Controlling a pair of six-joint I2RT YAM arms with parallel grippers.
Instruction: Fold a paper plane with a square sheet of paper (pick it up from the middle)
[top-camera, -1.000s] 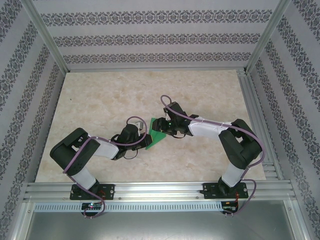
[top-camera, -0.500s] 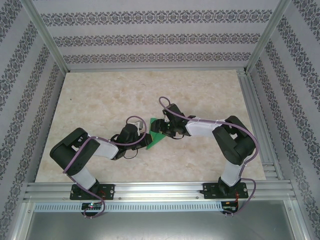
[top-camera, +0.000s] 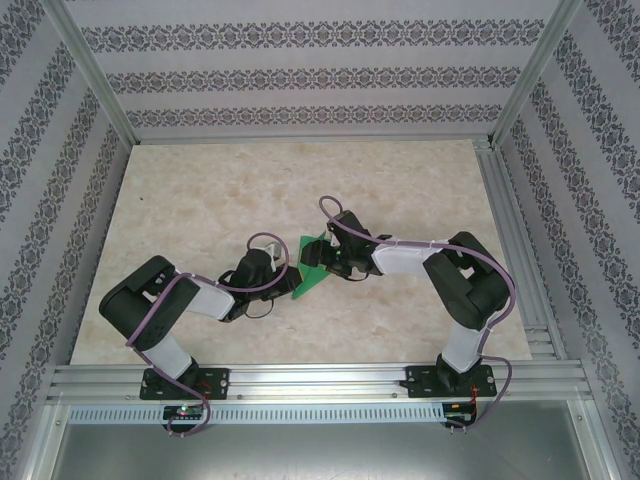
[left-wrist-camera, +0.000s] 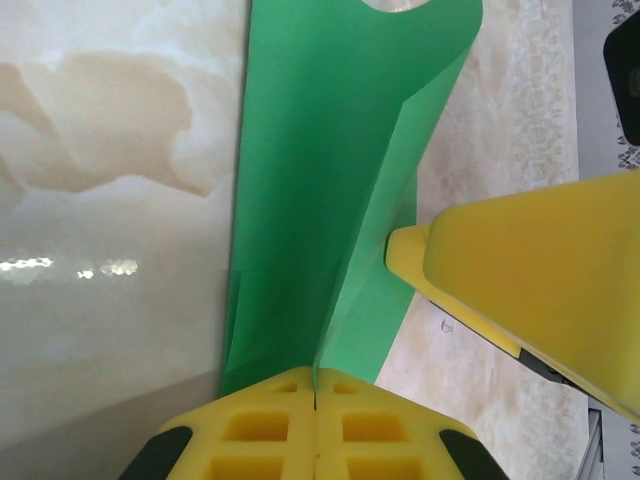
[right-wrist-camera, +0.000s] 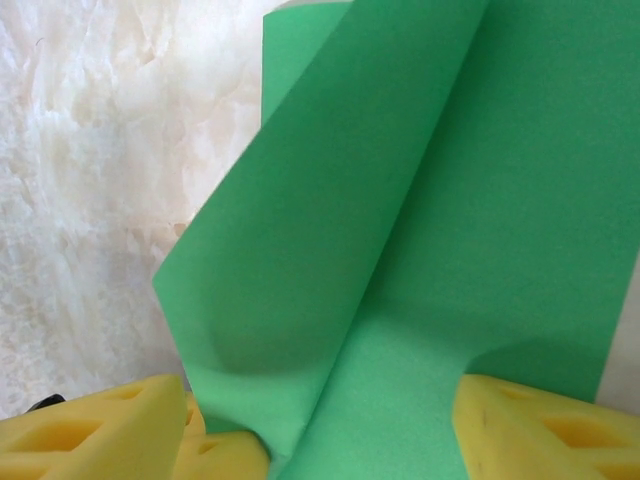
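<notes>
Our left end effector (left-wrist-camera: 315, 378) is clamped on one end of the green sheet of paper (left-wrist-camera: 330, 150), whose long axis runs straight away from it across the table (left-wrist-camera: 110, 200). Just beyond, our right end effector (right-wrist-camera: 320, 430) straddles the sheet's raised flap, jaws apart, and seems better placed to press it.

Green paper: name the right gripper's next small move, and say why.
Probably close the right gripper on the raised flap of the square sheet of paper. The left gripper is clamped shut on the sheet's edge, steadying it, while the right jaws stand open around the curled layer.
</notes>
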